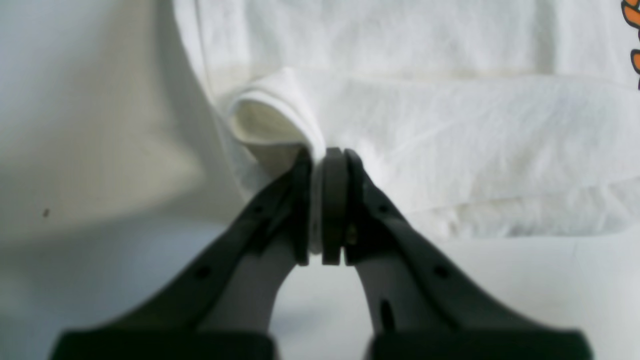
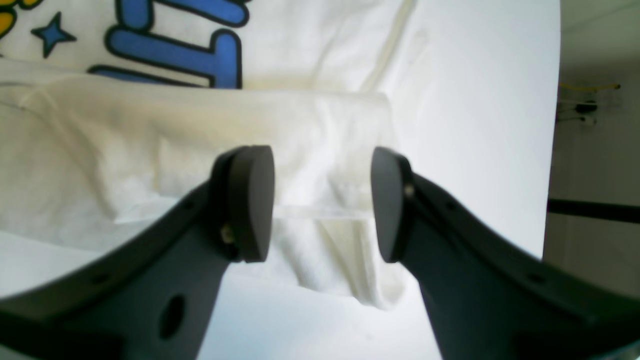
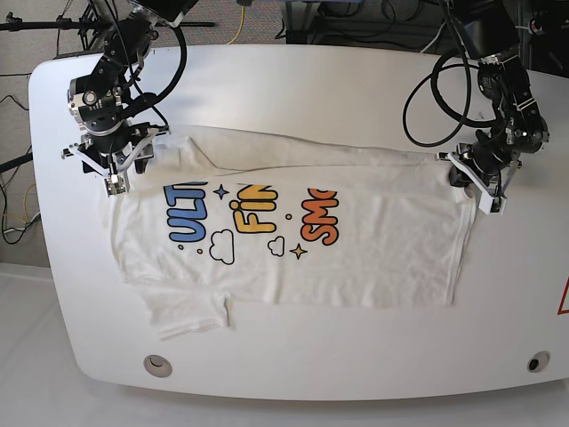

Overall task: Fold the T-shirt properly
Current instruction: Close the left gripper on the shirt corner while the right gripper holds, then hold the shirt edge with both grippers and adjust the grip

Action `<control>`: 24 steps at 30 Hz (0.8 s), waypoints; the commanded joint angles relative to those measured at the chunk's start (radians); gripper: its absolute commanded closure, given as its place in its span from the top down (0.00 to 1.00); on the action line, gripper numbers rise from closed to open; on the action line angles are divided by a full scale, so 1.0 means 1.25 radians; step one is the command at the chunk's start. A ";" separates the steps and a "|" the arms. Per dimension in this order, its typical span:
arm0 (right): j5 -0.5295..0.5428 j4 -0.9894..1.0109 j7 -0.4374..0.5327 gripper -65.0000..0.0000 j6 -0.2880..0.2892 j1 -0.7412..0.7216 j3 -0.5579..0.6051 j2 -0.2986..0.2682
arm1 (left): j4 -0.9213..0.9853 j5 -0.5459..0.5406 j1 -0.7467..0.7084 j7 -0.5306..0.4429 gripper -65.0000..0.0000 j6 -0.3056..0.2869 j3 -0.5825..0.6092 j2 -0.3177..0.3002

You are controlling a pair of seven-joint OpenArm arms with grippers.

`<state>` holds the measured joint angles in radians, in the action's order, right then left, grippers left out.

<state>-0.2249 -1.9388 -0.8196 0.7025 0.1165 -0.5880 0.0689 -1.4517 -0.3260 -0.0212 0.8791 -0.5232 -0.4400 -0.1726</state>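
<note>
The left gripper (image 1: pixel 327 205) stands with its jaws pressed together on a pinch of white cloth at a corner of the T-shirt (image 3: pixel 356 240), where the fabric curls over into a small roll just beside the pads. The right gripper (image 2: pixel 322 205) stands with its jaws apart, one pad on either side of a doubled-over band of cloth; in the wrist view the pads do not appear to press the fabric, so I judge that nothing is held on that side yet. The shirt lies across the middle of the white table (image 3: pixel 293 80), print side up, spread between the two arms. Its far edge is already turned over toward the print in a long narrow band running from one gripper to the other. I judge this to be an early stage: one lengthwise turn is begun, one end of it is secured, and the other end awaits a grip. The near sleeve (image 3: pixel 191 320) sticks out loose at the front, the near side is unfolded, and no crosswise fold is visible. The cloth shows mild wrinkling; the lettering in blue, yellow and orange is partly clipped by the turned band.
</note>
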 commanded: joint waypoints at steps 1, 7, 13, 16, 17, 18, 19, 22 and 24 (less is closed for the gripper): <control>0.008 -0.014 0.015 0.46 -0.003 -0.007 0.002 -0.007 | -0.007 -0.016 0.015 -0.020 0.00 -0.003 0.003 -0.006; 0.006 -0.012 0.016 0.46 -0.003 -0.006 0.000 -0.007 | -0.012 -0.015 0.014 -0.025 0.00 -0.001 -0.004 -0.006; 0.008 -0.013 0.018 0.47 -0.003 -0.005 0.000 -0.006 | -0.019 -0.015 0.013 -0.024 0.00 -0.001 -0.012 -0.005; 0.010 -0.015 0.017 0.47 -0.003 -0.006 0.001 -0.006 | -0.023 -0.018 0.014 -0.020 0.00 -0.001 -0.014 -0.005; 0.012 -0.016 0.017 0.47 -0.003 -0.007 0.001 -0.004 | -0.028 -0.017 0.014 -0.016 0.00 -0.002 -0.014 -0.004; 0.013 -0.017 0.017 0.47 -0.003 -0.008 0.002 -0.003 | -0.032 -0.016 0.015 -0.012 0.00 -0.004 -0.013 -0.004; 0.015 -0.018 0.017 0.47 -0.003 -0.008 0.002 -0.003 | -0.036 -0.017 0.014 -0.010 0.00 -0.004 -0.014 -0.004; 0.021 -0.018 0.017 0.47 -0.003 -0.008 0.002 -0.002 | -0.047 -0.020 0.012 -0.005 0.00 -0.004 -0.017 -0.004; 0.025 -0.019 0.016 0.47 -0.003 -0.007 0.002 -0.002 | -0.056 -0.020 0.009 -0.005 0.00 -0.004 -0.020 -0.003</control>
<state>-0.2058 -1.9385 -0.8196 0.7029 0.1177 -0.5873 0.0700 -1.4872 -0.3309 -0.0196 0.8894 -0.5236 -0.4568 -0.1669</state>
